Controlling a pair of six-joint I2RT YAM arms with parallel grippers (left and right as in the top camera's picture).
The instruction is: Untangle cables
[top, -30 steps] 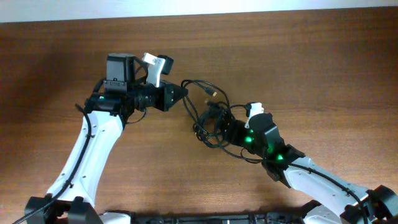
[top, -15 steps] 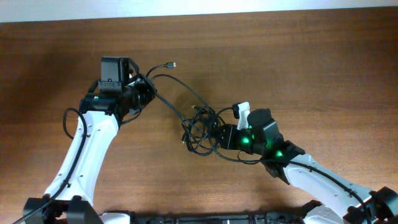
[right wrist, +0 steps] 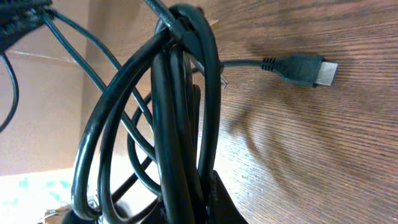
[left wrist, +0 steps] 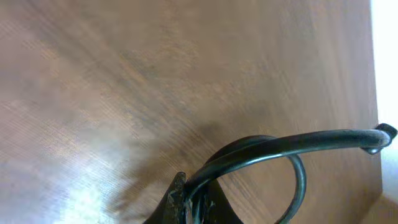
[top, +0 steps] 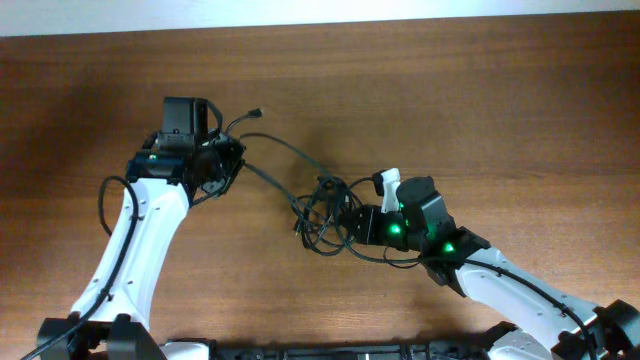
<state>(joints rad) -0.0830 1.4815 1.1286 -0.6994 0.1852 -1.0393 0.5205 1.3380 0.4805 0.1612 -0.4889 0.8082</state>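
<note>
Firmly clenched, the left gripper pinches two strands of the cables, the right gripper clamps their knotted bundle, a plug sticking out beside it over the brown wood-grain table, pale strip along the far edge.

One tabletop carries everything. Two robot arms reach over it, the left arm and the right arm. Each ends in one pincer: the left pincer and the right pincer. The cables form one knotted bundle, and its cords cannot be counted. Two plug ends show free: the upper plug and the flat plug.
</note>
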